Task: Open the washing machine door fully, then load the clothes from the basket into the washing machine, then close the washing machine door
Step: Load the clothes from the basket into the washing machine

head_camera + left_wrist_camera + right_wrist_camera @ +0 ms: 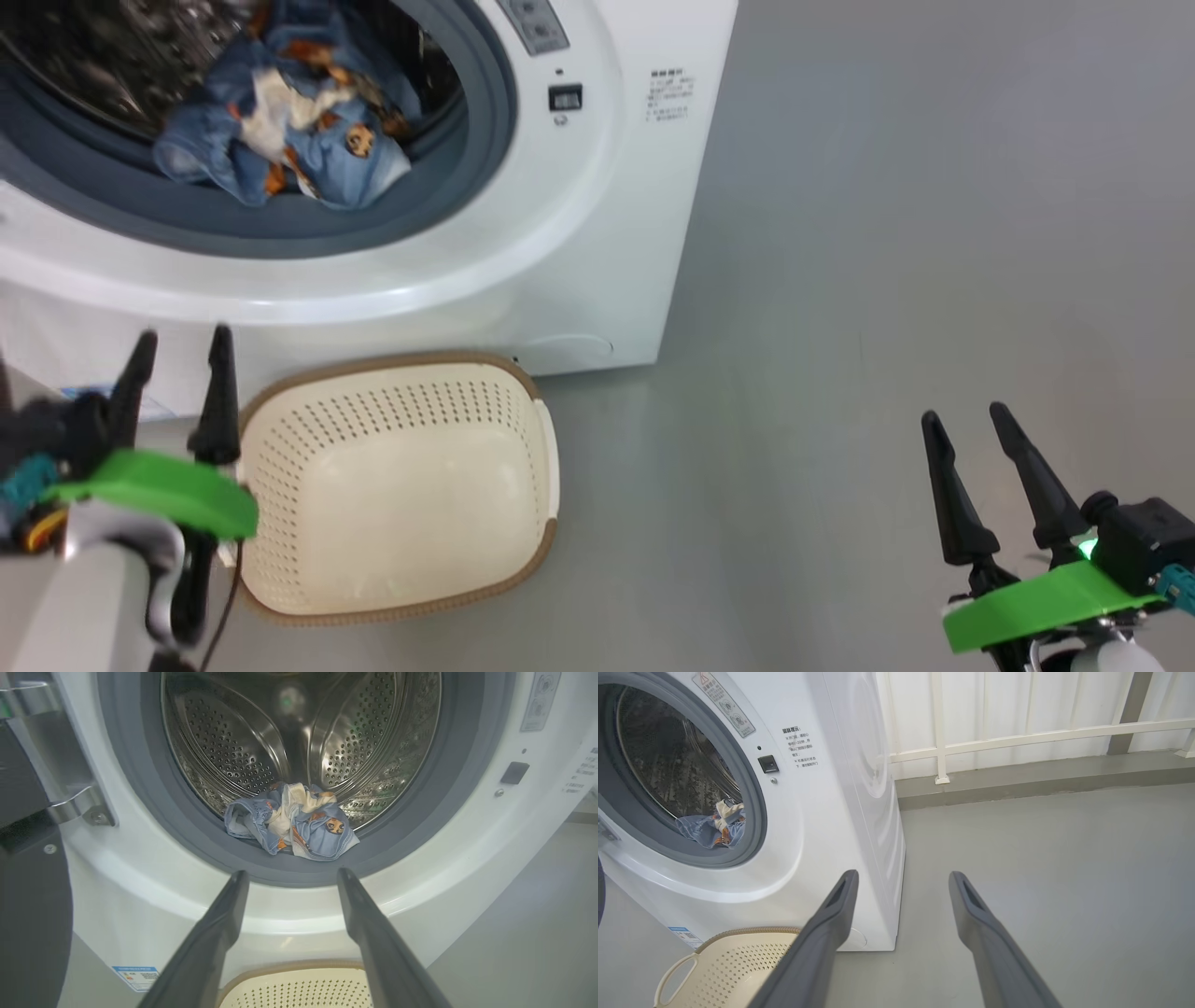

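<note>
the washing machine (579,233) is standing with its round opening uncovered, and the clothes (289,131) are lying bunched at the bottom front of the drum, just behind the grey seal (280,233). the basket (392,360) is sitting empty on the grey floor (840,280), right against the foot of the machine.

the head view is taking in both grippers at once. the left gripper (183,338) is hovering just beside the basket's left rim, fingers spread and gripping nothing. the right gripper (963,415) is hanging over bare floor, well apart from the machine, fingers likewise spread and gripping nothing.

the left wrist view is looking straight into the steel drum (224,751). it is adding the door (28,914), a dark slab swung out at the left edge on its shiny hinge (79,807), and a blue label (135,974) low on the machine's front.

the right wrist view is looking at the machine from its right. it is bringing in the side panel (873,788), a white railing (1017,737) behind it and one of the basket's handles (672,973).
</note>
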Controlling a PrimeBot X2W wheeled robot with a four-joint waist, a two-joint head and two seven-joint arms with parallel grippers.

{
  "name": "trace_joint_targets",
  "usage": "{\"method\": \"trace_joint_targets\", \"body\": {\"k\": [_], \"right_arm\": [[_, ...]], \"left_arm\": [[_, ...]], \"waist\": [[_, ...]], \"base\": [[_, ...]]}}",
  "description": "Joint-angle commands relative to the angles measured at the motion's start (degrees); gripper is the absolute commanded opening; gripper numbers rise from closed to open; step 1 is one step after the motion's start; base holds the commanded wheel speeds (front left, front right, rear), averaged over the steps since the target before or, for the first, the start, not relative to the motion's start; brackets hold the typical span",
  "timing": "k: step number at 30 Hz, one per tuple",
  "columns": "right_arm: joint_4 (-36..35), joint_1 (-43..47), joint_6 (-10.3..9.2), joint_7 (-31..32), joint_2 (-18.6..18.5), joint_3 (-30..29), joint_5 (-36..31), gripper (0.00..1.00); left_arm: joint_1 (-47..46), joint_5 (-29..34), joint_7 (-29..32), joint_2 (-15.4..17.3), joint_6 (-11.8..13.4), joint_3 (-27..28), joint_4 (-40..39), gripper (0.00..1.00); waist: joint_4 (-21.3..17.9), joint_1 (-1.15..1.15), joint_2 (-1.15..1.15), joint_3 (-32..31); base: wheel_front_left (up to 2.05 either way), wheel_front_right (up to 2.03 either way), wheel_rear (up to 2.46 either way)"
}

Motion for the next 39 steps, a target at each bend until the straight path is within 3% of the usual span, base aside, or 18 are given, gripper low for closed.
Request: {"method": "trace_joint_targets", "body": {"k": [1, 20, 39], "right_arm": [[-1.1, 1.1, 0.08, -0.3, -1.1, 1.1, 0.7, 1.00], [-1.3, 7.4, 0.08, -0.3, -2.5, -1.0, 1.6, 1.00], [-1.4, 6.8, 0.08, -0.3, -2.2, -1.7, 1.4, 1.00]], "left_arm": [[2.1, 0.8, -0.4, 1.6, -0.1, 2.6, -2.3, 1.00], [19.0, 5.0, -0.4, -1.5, -0.1, 9.6, -12.7, 1.00], [21.2, 6.1, -0.4, -2.2, -0.1, 11.7, -16.8, 1.00]], "waist": [[1.2, 0.00, 0.00, -3.1], [2.8, 0.00, 0.00, -8.6], [3.1, 0.00, 0.00, -7.8]], "base": [[0.00, 0.00, 0.00], [0.00, 0.00, 0.00], [0.00, 0.00, 0.00]]}}
